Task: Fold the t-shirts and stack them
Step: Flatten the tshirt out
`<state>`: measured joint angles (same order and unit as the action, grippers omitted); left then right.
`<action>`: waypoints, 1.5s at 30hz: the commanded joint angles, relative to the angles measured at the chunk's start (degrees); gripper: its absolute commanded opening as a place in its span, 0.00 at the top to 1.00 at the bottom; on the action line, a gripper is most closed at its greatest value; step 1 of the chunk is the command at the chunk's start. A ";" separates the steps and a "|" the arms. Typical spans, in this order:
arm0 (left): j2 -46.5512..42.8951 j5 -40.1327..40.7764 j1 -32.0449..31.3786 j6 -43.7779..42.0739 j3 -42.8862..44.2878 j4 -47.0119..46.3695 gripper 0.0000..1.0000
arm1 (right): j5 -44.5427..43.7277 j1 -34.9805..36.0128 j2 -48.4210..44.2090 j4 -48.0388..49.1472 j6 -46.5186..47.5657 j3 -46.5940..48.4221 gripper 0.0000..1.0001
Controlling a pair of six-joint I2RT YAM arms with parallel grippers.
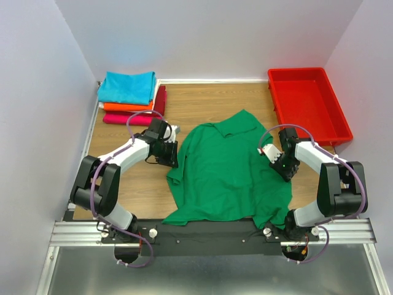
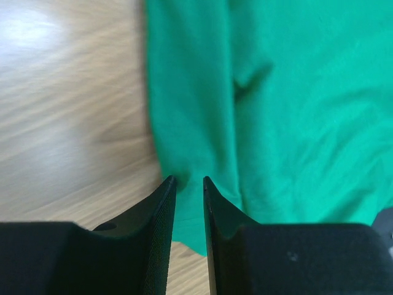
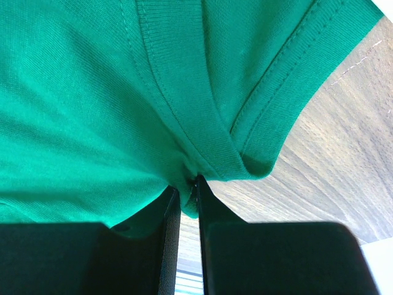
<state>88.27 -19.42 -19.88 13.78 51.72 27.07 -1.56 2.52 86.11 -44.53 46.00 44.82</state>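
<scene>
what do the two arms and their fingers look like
The left arm and the right arm are built alike: chunky black joint housings joined by white link covers. A thin purple cable loops along each. The left fingers and right fingers are flat black blades tapering to narrow tips, and the left ones show a finely textured inner face. No markings are readable.

The wooden counter (image 1: 202, 104) carries a green t-shirt (image 1: 227, 172) spread loosely across its middle, its near hem over the counter's front edge. A stack of folded tees (image 1: 130, 101), turquoise on top, sits in the far left corner. A red plastic tray (image 1: 295, 71) sits far right.
</scene>
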 commanded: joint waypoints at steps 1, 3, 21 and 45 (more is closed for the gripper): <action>1.82 -2.56 -2.18 0.54 -1.10 -0.18 0.68 | 0.60 -1.03 3.01 5.95 1.29 -2.81 0.78; 2.52 -0.98 -2.36 0.63 -1.36 -0.18 0.68 | 0.51 -1.12 2.93 5.86 1.29 -2.89 0.78; 1.65 6.23 -2.36 1.51 1.01 0.44 1.00 | 0.24 -1.21 1.79 5.77 1.29 -2.81 0.78; 7.62 25.74 5.29 0.02 14.90 3.26 1.00 | -4.68 -6.65 0.82 5.77 5.24 -0.26 0.79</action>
<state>95.31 1.50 -15.22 14.57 65.28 29.54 -4.49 -2.66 85.82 -41.56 49.01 44.82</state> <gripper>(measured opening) 0.004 0.215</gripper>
